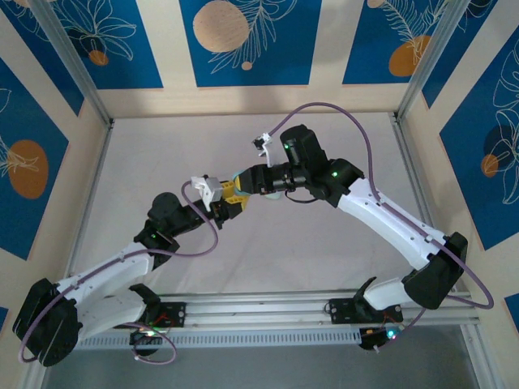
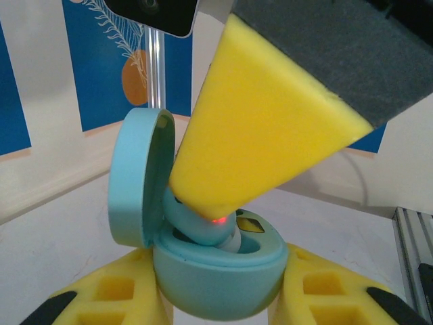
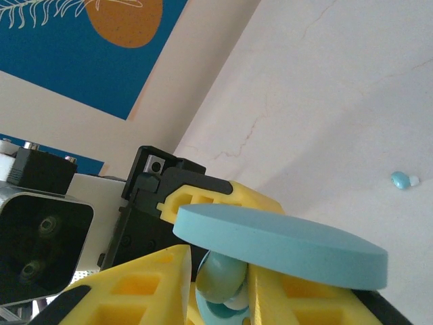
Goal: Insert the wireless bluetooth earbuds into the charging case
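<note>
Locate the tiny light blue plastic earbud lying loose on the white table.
In the right wrist view, the earbud lies alone on the table near the frame's right edge, well clear of the light blue case's open lid.

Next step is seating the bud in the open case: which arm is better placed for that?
Right. The right tool is part open around the light blue earbud at the mouth of the open charging case. The left tool is clamped on the case's body, so it can only steady it.

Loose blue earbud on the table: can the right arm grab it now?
Probably not yet: the right gripper is part open around a second bud at the case; the loose earbud itself lies unobstructed.
</note>
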Motion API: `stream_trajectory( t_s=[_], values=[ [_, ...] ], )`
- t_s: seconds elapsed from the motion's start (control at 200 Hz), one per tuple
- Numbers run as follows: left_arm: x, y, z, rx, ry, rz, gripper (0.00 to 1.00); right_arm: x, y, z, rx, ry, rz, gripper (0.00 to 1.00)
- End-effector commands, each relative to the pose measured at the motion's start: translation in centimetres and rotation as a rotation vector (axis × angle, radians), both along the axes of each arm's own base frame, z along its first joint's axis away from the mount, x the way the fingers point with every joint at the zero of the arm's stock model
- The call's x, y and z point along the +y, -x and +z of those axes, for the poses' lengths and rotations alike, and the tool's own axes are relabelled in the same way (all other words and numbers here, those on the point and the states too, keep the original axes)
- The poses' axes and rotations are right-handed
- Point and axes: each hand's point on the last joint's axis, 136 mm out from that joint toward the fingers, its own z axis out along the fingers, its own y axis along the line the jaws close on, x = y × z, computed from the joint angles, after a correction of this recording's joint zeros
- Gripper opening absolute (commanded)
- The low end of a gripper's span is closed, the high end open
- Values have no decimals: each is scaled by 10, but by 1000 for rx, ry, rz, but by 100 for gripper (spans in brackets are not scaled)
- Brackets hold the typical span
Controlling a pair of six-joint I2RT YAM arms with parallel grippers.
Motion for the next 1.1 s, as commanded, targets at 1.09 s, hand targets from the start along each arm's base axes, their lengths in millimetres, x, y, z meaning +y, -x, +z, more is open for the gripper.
stream_trajectory(
  t_s=[1.09],
  values=[
    [3,5,33,-84,70,3,30,-8,3,-11,256,23,-16,20]
  ],
)
